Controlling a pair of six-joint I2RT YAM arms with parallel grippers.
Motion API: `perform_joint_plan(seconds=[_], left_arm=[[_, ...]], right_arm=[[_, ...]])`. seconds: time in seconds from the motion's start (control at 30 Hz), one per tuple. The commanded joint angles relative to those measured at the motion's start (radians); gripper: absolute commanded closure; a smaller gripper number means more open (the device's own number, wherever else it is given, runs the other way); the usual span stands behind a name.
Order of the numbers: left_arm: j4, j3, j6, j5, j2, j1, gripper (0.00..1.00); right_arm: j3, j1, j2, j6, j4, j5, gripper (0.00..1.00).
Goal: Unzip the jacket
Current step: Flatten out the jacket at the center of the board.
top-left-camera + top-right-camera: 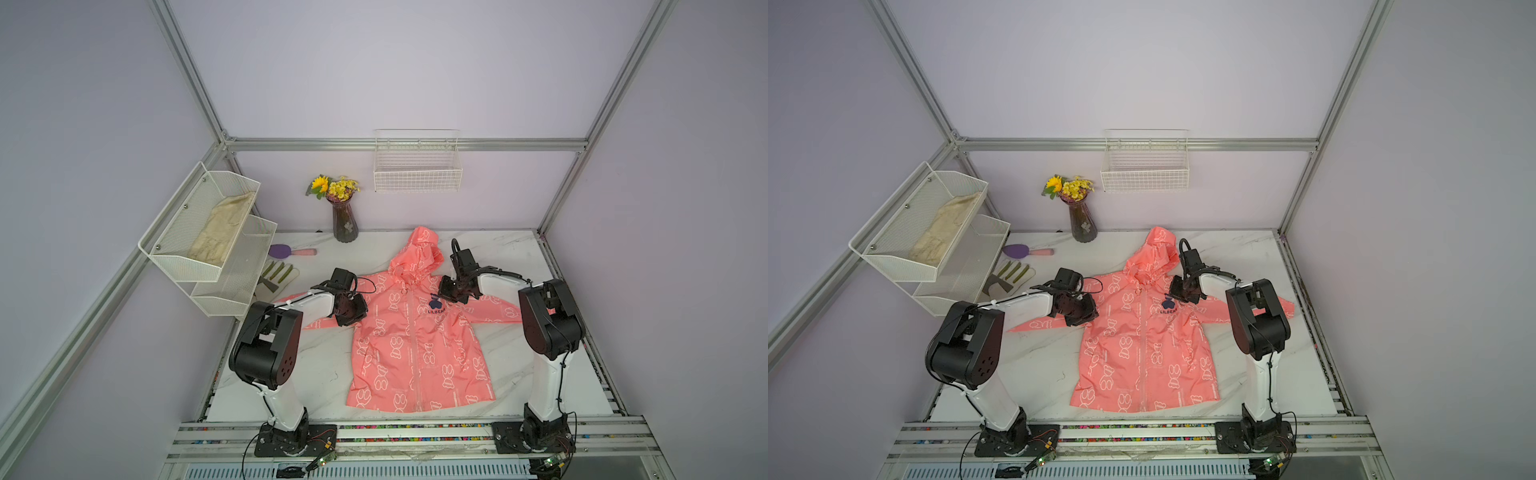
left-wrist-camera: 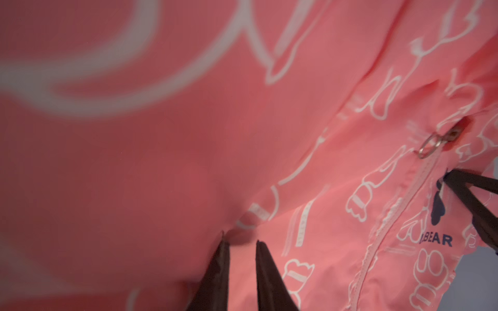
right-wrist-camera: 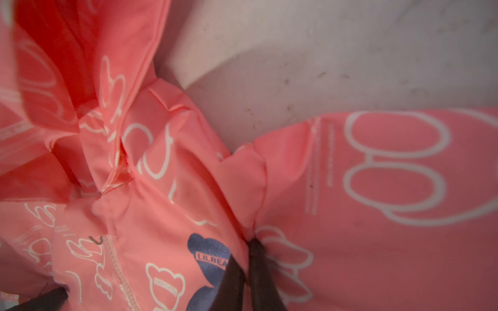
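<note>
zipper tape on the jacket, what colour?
Pale pink, lighter than the coral jacket; the zipper tape shows best in the left wrist view.

jacket [image 1: 419, 345] is coral pink with white bear outlines all over, navy bear logo [image 1: 434, 300] center frame, purple-pink brush [image 1: 291, 251] upper left

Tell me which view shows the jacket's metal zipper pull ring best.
Left wrist view: the metal zipper pull ring is large and sharp atop the zipper. In both top views it is tiny; the right wrist view shows only a sliver.
</note>
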Motion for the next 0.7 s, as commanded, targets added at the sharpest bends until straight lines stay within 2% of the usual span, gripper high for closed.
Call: perform_joint_plan(seconds=[0.0,0.2,0.3,0.37,0.43,0.5,0.53,0.6,0.67], left_arm=[[0.085,-0.099,-0.094,-0.014,-0.053,-0.056,0.82],[0.179,-0.232,-0.204,-0.062,-0.097,-0.159,0.88],[0.212,-0.281,-0.244,-0.105,-0.143,-0.213,0.9],[0.212,-0.287,-0.229,-0.157,-0.189,-0.25,0.89],[0.189,-0.264,-0.185,-0.218,-0.244,-0.275,0.8],[0.156,-0.202,-0.106,-0.281,-0.29,-0.284,0.44],[0.14,-0.168,-0.062,-0.305,-0.305,-0.282,0.36],[0.114,-0.071,0.06,-0.342,-0.308,-0.282,0.25],[0.067,0.058,0.202,-0.361,-0.264,-0.282,0.22]], right_arm=[[-0.151,-0.043,-0.006,0.041,-0.096,0.097,0.92],[-0.293,-0.147,-0.147,0.022,-0.057,0.059,0.92],[-0.314,-0.18,-0.22,-0.001,-0.072,0.04,0.89],[-0.302,-0.194,-0.258,-0.025,-0.082,0.005,0.84],[-0.271,-0.197,-0.297,-0.05,-0.083,-0.031,0.72],[-0.223,-0.196,-0.339,-0.081,-0.12,-0.074,0.6],[-0.202,-0.196,-0.355,-0.085,-0.131,-0.081,0.56],[-0.152,-0.196,-0.395,-0.102,-0.15,-0.089,0.52],[-0.1,-0.196,-0.432,-0.113,-0.179,-0.069,0.5]])
